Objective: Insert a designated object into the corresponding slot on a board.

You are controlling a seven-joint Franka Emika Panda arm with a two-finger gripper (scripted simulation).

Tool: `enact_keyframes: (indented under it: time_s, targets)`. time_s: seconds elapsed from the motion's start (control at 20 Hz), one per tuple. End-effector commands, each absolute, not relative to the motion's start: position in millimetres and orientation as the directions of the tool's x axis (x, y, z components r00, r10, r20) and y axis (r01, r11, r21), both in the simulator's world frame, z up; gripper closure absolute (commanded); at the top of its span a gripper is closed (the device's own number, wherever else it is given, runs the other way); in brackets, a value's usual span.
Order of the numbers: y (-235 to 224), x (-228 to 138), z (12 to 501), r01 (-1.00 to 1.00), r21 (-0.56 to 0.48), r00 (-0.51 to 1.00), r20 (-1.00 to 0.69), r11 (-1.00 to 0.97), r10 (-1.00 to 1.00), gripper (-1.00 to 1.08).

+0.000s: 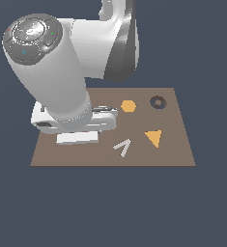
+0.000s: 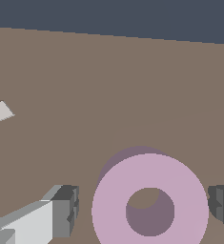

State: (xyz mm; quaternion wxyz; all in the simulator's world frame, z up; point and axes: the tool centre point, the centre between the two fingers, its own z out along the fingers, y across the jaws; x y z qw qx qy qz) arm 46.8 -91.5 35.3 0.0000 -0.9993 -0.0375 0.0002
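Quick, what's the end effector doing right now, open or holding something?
End effector: open, fingers either side of the pale pink flat ring with gaps showing, not clamped on it.

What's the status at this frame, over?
Gripper open, fingers either side of pink ring, not clamped. Ring flat on board. Dark ring slot empty, far corner. Nothing seen blocking.

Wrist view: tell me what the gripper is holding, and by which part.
Nothing is held. The pink ring lies between the open gripper's fingertips, with visible gaps on both sides of its outer rim; neither pad touches it.
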Motion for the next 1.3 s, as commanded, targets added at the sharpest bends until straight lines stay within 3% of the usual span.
enact_keyframes:
  time_s: [0.0, 0.05, 0.1, 0.8, 1.25]
  targets:
    - [-91.3, 46.8, 30.3, 0.075, 0.000, 0.997, 0.000, -0.997, 0.075, -0.92]
    - [-91.3, 46.8, 29.9, 0.075, 0.000, 0.997, 0.000, -0.997, 0.075, -0.92]
    - [-91.3, 46.8, 29.9, 0.075, 0.000, 0.997, 0.000, -0.997, 0.075, 1.08]
    - [-89.3, 45.9, 30.9, 0.077, 0.000, 0.997, 0.001, -0.997, 0.077, 1.08]
    - [-49.4, 30.6, 32.4, 0.113, 0.000, 0.994, 0.000, -0.994, 0.113, 1.08]
